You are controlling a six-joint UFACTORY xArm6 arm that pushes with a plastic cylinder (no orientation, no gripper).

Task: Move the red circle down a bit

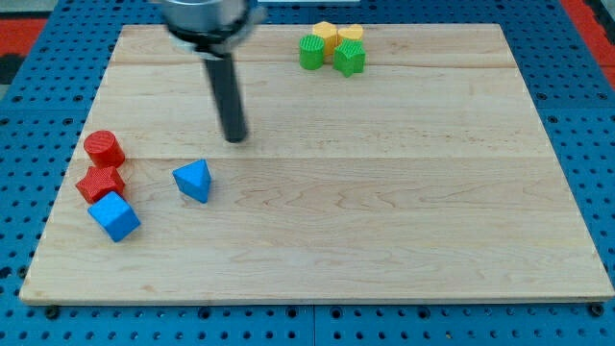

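Currently, in the single camera view, my tip (234,138) rests on the wooden board (384,211), in its upper-left part; being a plain rod, it has nothing to open or close and holds nothing. The red circle (103,148) sits near the board's left edge, at about nine o'clock from my tip and well apart from it. Touching the circle at its six o'clock is a red block (100,183), possibly star-shaped, though its outline is hard to read. Just below that lies a blue cube (114,216). A blue triangular block (193,180) stands at roughly seven o'clock from my tip, near it but not touching. At the board's top edge, around two o'clock, two green blocks (311,52) (350,59) and two yellow blocks (326,36) (350,34) cluster together.
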